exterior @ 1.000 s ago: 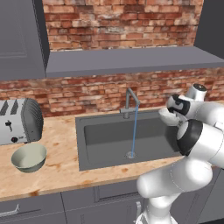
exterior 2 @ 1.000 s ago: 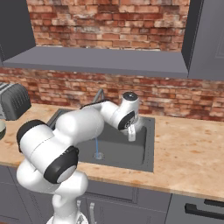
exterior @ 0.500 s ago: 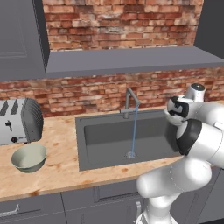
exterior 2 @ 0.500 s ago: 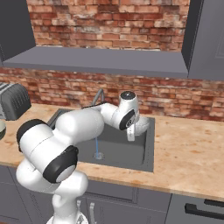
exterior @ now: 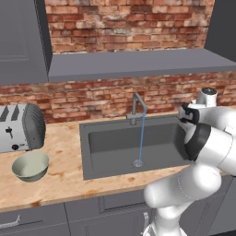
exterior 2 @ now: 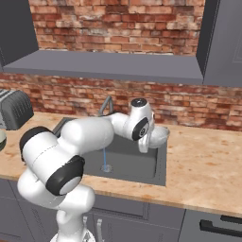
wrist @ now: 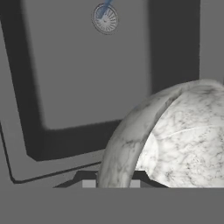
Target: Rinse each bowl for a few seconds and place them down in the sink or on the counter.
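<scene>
- Presently, hand (exterior 2: 150, 145): closed narrow on the rim of the speckled grey-white bowl (exterior 2: 159, 135), held over the right edge of the sink (exterior 2: 156, 171).
- Sink drain (wrist: 105, 19): below and ahead of the hand, a thin water stream (exterior: 140, 138) falling onto it from the tap (exterior: 138, 106).
- Cream bowl (exterior: 30, 166): well apart from the hand, on the desk (exterior: 60, 179) left of the sink, just before the toaster (exterior: 20, 127).
</scene>
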You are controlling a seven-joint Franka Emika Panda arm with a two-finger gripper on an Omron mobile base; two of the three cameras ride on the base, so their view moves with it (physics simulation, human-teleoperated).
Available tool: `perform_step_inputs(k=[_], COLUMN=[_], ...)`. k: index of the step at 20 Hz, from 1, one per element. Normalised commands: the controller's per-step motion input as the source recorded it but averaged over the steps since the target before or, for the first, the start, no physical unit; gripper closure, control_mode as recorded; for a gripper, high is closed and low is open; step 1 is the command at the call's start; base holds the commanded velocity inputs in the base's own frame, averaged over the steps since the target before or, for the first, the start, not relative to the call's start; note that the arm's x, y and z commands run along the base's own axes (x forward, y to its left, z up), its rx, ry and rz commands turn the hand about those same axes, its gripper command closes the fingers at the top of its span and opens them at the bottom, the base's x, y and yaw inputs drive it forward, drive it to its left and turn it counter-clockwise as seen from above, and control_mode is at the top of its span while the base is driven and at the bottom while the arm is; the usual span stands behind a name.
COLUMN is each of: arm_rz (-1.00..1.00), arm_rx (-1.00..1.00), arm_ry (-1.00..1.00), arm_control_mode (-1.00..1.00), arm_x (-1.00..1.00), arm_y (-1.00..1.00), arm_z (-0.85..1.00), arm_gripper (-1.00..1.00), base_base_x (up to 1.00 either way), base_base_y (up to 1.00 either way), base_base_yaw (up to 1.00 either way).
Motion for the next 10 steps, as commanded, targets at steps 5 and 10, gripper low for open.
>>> perform_step_inputs(k=[5, 10], arm_rz=[-0.11, -0.12], arm_rx=[-0.01, -0.01], arm_ry=[0.00, 0.00], arm_control_mode=[-1.00, -1.00], arm_x=[-0.10, -0.09], arm_y=[-0.31, -0.31], arm_z=[0.02, 0.00], arm_gripper=[1.00, 1.00], base_base_x=[0.00, 0.00], base_base_y=[0.00, 0.00], base_base_yaw=[0.00, 0.00])
